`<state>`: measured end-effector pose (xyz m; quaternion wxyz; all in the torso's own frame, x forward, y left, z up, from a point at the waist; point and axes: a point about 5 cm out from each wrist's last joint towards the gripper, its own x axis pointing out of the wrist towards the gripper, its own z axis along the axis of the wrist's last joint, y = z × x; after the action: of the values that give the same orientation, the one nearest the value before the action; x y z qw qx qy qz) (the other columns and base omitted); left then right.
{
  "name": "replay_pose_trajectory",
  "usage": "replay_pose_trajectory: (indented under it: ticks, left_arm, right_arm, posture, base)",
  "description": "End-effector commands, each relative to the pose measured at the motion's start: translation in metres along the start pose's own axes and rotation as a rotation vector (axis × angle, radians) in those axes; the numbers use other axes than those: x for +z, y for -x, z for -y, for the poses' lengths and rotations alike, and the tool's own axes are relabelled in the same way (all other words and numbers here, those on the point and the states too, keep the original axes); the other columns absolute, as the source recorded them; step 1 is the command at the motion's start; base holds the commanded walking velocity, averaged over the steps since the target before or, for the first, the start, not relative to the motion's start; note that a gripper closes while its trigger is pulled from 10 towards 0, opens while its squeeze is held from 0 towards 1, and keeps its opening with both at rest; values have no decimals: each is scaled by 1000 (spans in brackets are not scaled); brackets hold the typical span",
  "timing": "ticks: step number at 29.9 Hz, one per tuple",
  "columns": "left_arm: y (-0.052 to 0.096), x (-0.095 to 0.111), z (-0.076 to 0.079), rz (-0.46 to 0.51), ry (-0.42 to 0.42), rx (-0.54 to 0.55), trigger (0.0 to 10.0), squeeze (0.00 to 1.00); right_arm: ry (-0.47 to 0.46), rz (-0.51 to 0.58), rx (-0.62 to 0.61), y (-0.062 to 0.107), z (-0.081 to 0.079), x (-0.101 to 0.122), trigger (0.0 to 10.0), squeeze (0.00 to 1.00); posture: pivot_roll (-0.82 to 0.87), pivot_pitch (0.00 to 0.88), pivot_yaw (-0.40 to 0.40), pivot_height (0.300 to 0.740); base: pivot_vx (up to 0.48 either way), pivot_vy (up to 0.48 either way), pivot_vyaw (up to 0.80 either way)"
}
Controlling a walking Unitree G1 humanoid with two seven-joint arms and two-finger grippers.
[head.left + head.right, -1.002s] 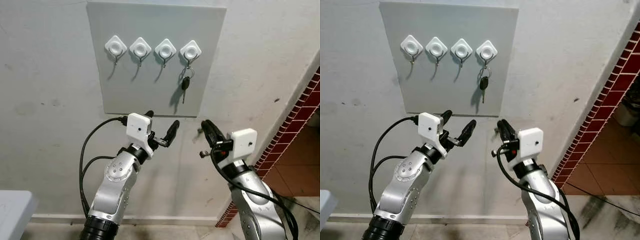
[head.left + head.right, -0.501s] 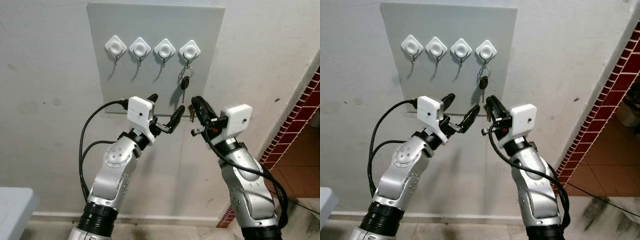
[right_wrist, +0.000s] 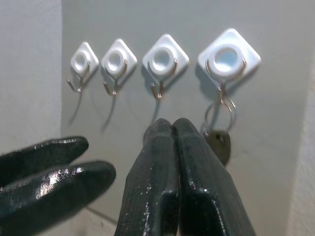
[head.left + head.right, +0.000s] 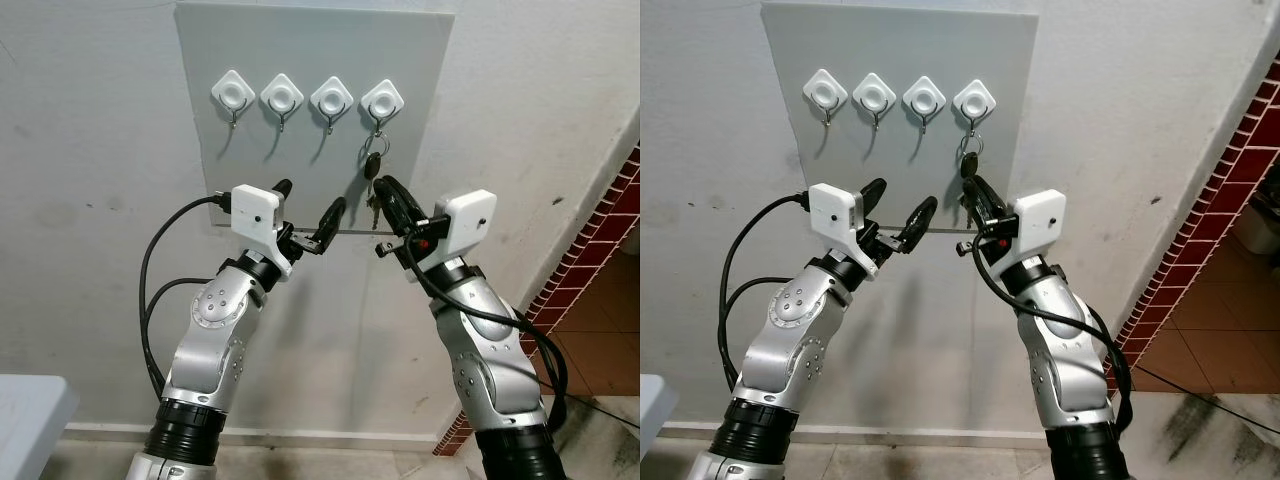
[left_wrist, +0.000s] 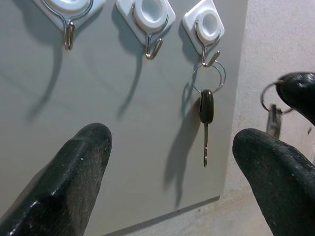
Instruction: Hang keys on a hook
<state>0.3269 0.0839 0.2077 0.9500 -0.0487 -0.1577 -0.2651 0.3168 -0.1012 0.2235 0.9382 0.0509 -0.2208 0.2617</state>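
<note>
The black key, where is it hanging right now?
The black key hangs by its ring on the rightmost of four white hooks on the grey board, just above the right gripper.

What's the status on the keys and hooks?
Right gripper shut on small silver keys, raised near black-headed key on rightmost white hook. Left gripper open, empty.

A board (image 4: pixel 300 120) is fixed on the wall (image 4: pixel 90 200), and four hooks (image 4: pixel 283 97) sit in a row across its upper part. A key (image 5: pixel 206 115) hangs by its ring from the rightmost hook (image 4: pixel 381 100). Below the hooks, both arms reach up in front of the board's lower edge. The left gripper (image 4: pixel 308 216) is under the middle hooks. The right gripper (image 4: pixel 388 196) is to its right, just under the hanging key, with a second set of keys (image 5: pixel 272 110) at its fingertips.
</note>
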Motion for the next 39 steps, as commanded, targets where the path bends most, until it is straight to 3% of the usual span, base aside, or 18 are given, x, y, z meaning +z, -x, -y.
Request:
replay_pose_trajectory:
  ticks: [1,10,23,39]
  left_arm:
    - [-6,11,0,31,-20,-13,10000,0]
    - [-12,16,2,49,-23,-24,10000,0]
    - [-12,17,0,50,-18,-18,10000,0]
    - [-11,20,1,62,-10,-16,10000,0]
  right_arm:
    - [-5,33,36,-9,-3,5,10000,0]
    - [-23,90,77,-29,-3,15,10000,0]
    - [-44,102,83,-41,0,15,10000,0]
    - [-192,127,78,-57,3,8,10000,0]
  posture:
    - [-49,0,-18,740]
    - [-42,0,-19,740]
    - [-37,0,-19,740]
    - [-31,0,-24,740]
  base:
    - [0,0,0]
    - [0,0,0]
    - [0,0,0]
    - [0,0,0]
